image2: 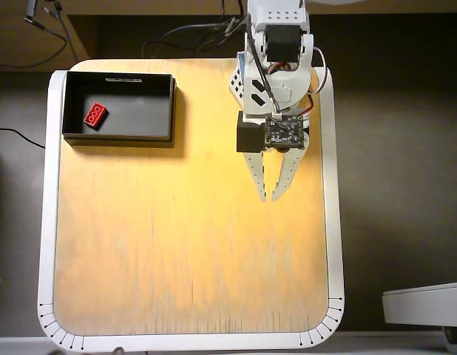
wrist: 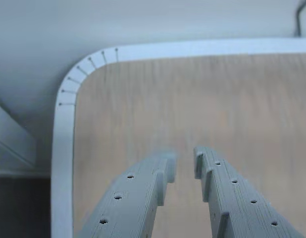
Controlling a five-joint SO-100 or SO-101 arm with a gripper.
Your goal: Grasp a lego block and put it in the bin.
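The red lego block (image2: 95,115) lies inside the black bin (image2: 118,133) at the table's back left in the overhead view, near the bin's left wall. My gripper (image2: 270,197) hangs over the table's right half, far to the right of the bin, its fingers pointing toward the front. The fingertips stand a small gap apart with nothing between them. In the wrist view my gripper (wrist: 185,163) shows two grey fingers over bare wood. The block and the bin are out of the wrist view.
The wooden table (image2: 184,251) has a white rim (image2: 43,222) with tick marks at its front corners. The arm's base (image2: 279,37) and cables stand at the back edge. A white object (image2: 424,305) lies off the table at front right.
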